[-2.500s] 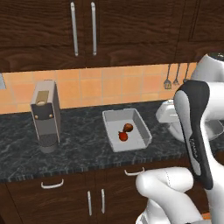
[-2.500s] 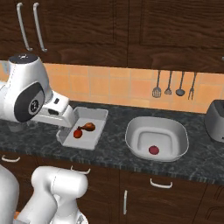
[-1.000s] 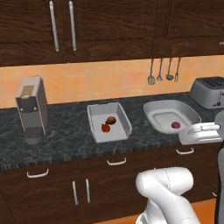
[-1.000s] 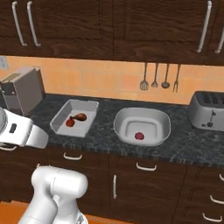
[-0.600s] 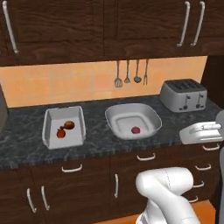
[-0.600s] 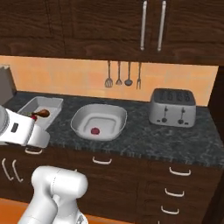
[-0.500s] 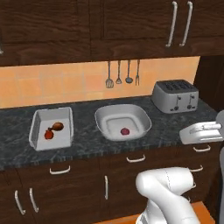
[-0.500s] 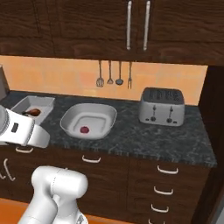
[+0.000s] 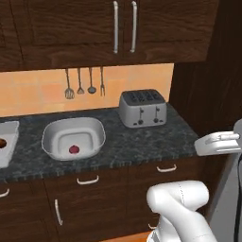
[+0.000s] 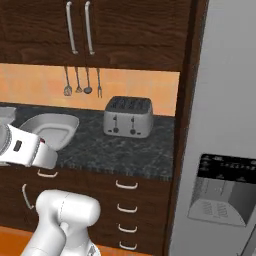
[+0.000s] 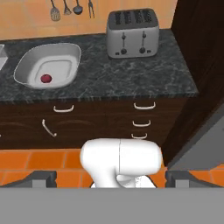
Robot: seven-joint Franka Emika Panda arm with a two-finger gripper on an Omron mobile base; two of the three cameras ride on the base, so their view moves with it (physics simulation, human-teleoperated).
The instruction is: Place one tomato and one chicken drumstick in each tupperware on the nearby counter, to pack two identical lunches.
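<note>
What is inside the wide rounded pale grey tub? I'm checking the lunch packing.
One small round red tomato lies on the floor of the wide rounded pale grey tub. No drumstick shows; the near wall hides a strip.

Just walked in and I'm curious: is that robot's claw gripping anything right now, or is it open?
Claw: open, its two finger tips spread wide apart with nothing between them.

The counter [image 9: 142, 139] is dark marbled stone with a faint sheen. The toaster [image 9: 142, 108] looks like brushed steel. The tupperware [image 9: 73, 137] appears to be pale matt plastic, the drawers [image 11: 109, 118] dark wood with shiny metal handles.
</note>
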